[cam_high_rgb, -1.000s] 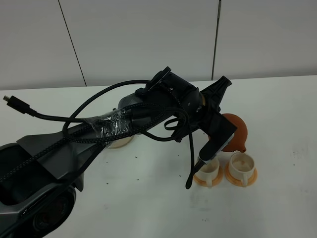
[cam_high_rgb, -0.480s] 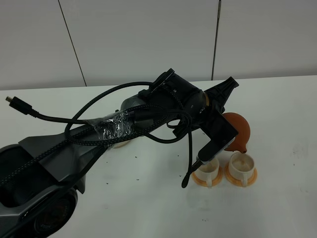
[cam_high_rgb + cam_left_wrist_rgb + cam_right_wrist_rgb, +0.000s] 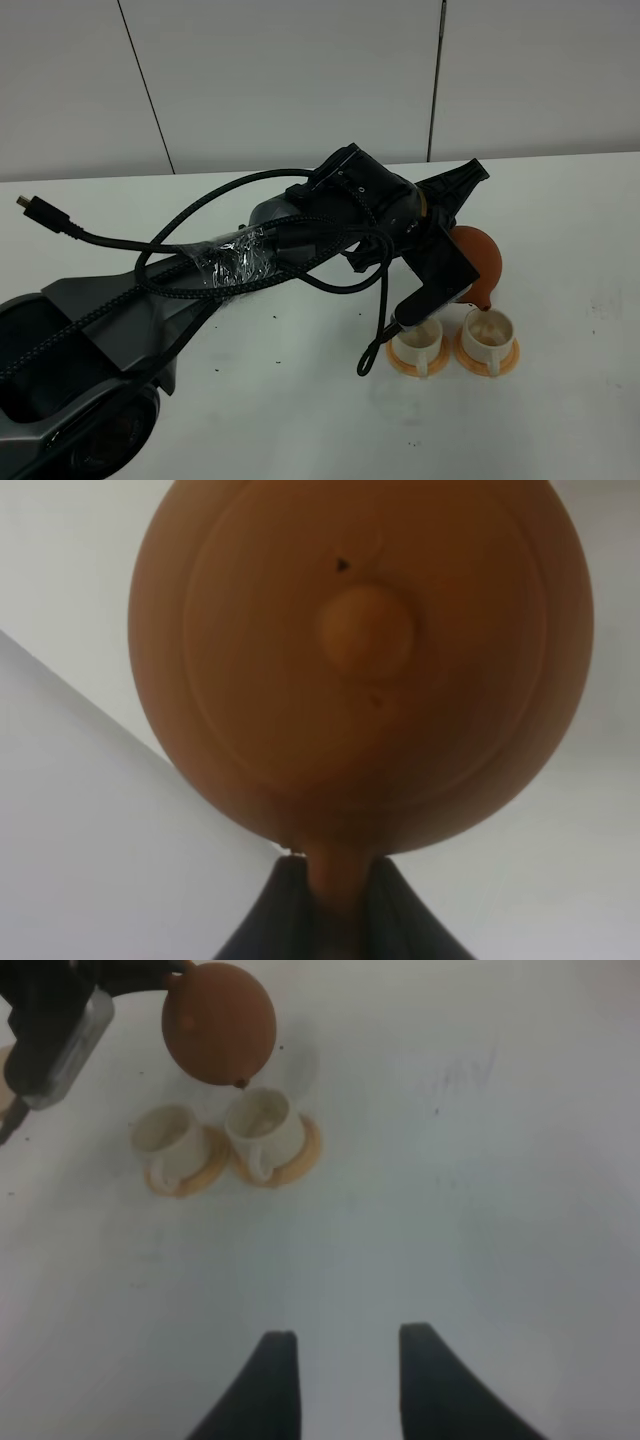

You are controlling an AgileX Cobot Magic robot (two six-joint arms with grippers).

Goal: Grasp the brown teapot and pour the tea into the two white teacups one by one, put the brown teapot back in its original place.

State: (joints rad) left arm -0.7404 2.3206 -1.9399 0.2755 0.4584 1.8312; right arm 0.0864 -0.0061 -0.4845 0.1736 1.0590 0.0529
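While the left gripper (image 3: 338,905) pinches tight on its handle, the one brown teapot (image 3: 480,262) hangs tilted at right of centre in the high view, spout down over the right teacup (image 3: 488,331). The left teacup (image 3: 421,338) stands just beside it: two cups, each on its own orange saucer (image 3: 489,362). The right gripper (image 3: 340,1355) stands parted and empty over the white table (image 3: 480,1210).

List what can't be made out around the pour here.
- Tea flow from the squat terracotta-brown clay teapot: too small to see in the exterior and right wrist views.
- Small cream-white teacup nearer the arm: exterior view, partly covered by the left arm's wrist mount.
- Left gripper grip on the handle: left wrist view, fingers cut off by the frame edge.
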